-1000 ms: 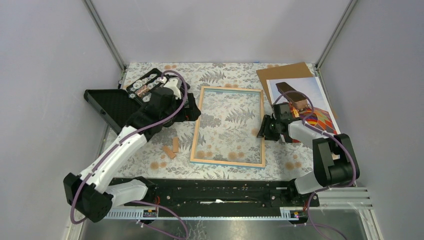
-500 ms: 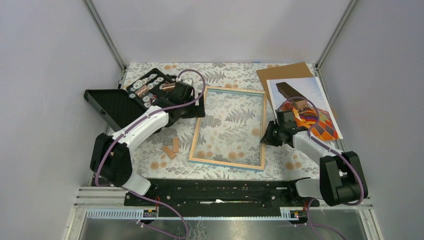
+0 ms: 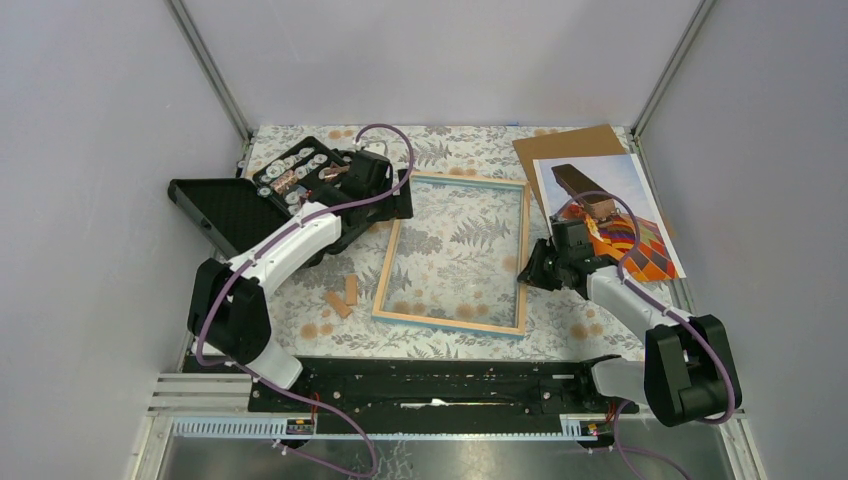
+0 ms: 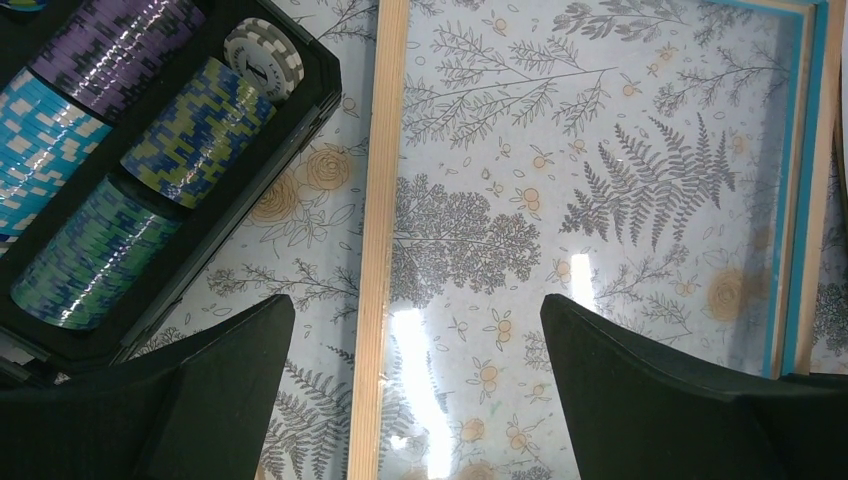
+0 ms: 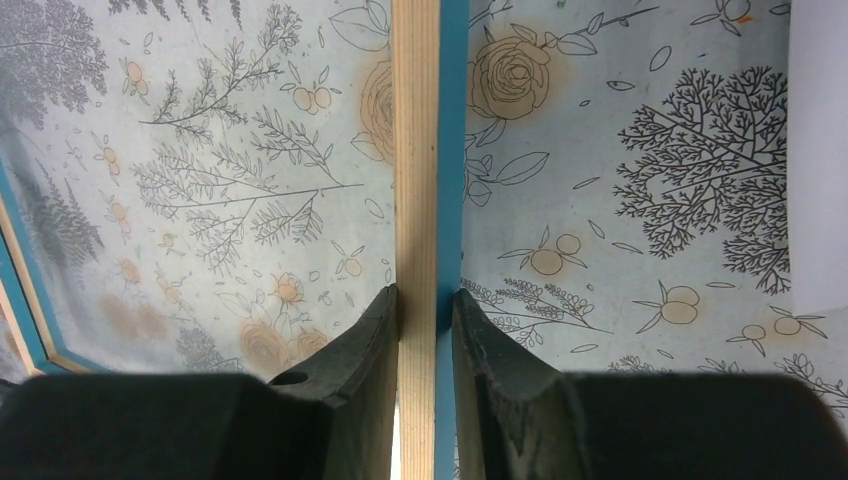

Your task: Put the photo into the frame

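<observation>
top view, change: right gripper [image 3: 527, 268] was part open a second ago and is now pinched on the right rail of the frame [image 3: 445, 323]. The left gripper [image 3: 400, 200] is still near the frame's far-left corner. The frame has skewed slightly, its near end shifted left.
top view, meaning: judged as frame handling, steadying or repositioning. The photo is not yet touched, so insertion has not begun.
top view, photo: photo [image 3: 620, 185] lies face up at the far right, on the brown backing board [image 3: 565, 143]. It is outside the frame, just beyond the right gripper's wrist and well apart from the left gripper.
top view, frame: flat on the table, wood side up, between the two arms.
left wrist, hand: left gripper [image 4: 415, 305] has its jaws fully spread and holds nothing.
left wrist, frame: the frame's wood rail [image 4: 380, 200] runs below the gap between the fingers. Contact cannot be told. The chips of the case sit to the left.
right wrist, hand: right gripper [image 5: 425, 295] is narrowed onto the frame rail [image 5: 415, 120], one finger against each side, wood and blue.
right wrist, photo: not clearly in view.
</observation>
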Robot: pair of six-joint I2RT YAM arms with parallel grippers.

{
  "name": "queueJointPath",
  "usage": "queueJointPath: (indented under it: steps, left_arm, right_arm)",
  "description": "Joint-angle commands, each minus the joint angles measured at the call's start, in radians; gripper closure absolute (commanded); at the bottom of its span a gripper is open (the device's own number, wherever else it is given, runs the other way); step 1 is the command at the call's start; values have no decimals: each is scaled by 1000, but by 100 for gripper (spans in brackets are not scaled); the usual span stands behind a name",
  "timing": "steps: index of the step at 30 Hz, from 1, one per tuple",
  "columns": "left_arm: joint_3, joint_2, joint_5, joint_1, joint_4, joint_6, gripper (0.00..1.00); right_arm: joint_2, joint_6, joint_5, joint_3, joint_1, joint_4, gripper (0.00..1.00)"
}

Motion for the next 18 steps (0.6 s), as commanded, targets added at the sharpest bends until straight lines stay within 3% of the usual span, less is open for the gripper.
queueJointPath:
  steps: [1,5,10,12,18]
  left_arm:
    - [54,-7,-14,5,44,35,2]
    - [77,-18,26,5,47,56,2]
    - [34,-69,116,5,103,60,2]
    - [21,-91,142,5,104,60,2]
    - [-59,-218,262,4,161,26,2]
  right_arm:
    - [-5,24,-4,32,10,81,82]
    - [41,2,14,27,10,75,61]
    - [49,-27,34,83,10,-6,22]
    - [28,-39,77,123,10,-56,11]
    - [-4,-6,132,213,-67,-106,1]
